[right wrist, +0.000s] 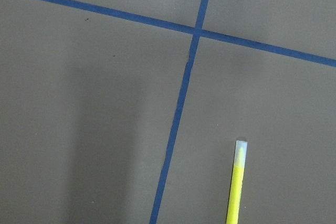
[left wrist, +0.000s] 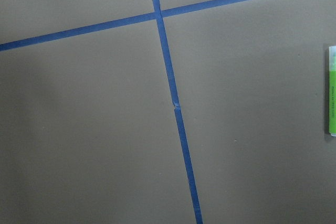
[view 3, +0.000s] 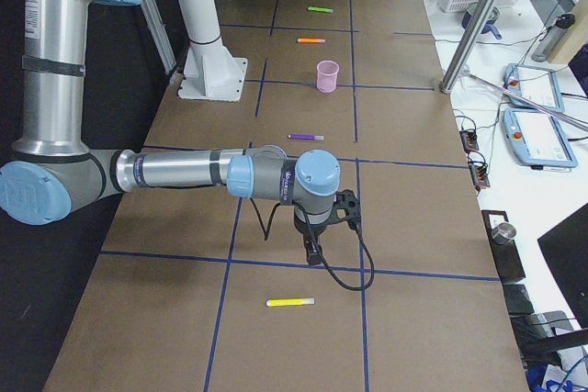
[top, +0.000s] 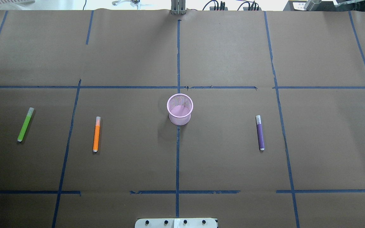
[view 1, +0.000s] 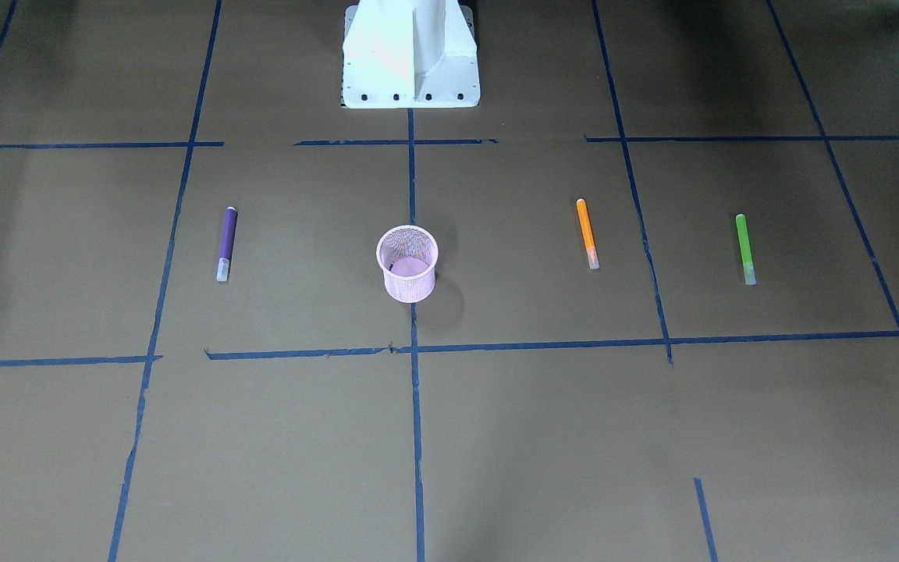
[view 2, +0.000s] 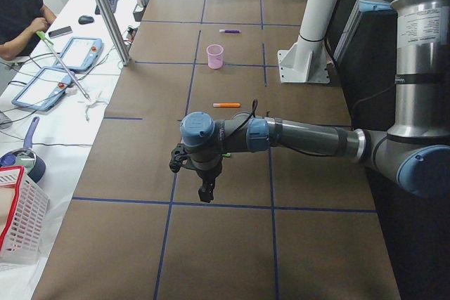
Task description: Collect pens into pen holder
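The pink mesh pen holder (top: pixel 179 110) stands upright at the table's middle (view 1: pixel 407 265). A purple pen (top: pixel 260 132) lies to its right, an orange pen (top: pixel 96 134) and a green pen (top: pixel 25 124) to its left. A yellow pen (view 3: pixel 290 302) lies apart at the right end and shows in the right wrist view (right wrist: pixel 235 184). The left gripper (view 2: pixel 205 191) hangs well above the table beside the green pen (left wrist: pixel 332 92). The right gripper (view 3: pixel 313 252) hangs well above the table between the purple pen (view 3: pixel 305 137) and the yellow one. I cannot tell whether either gripper is open or shut.
Blue tape lines (top: pixel 177 63) divide the brown table. The white robot base (view 1: pixel 410 55) stands at the table's near edge. A metal post (view 2: pixel 105 12), tablets and a white basket (view 2: pixel 17 216) stand on the operators' side.
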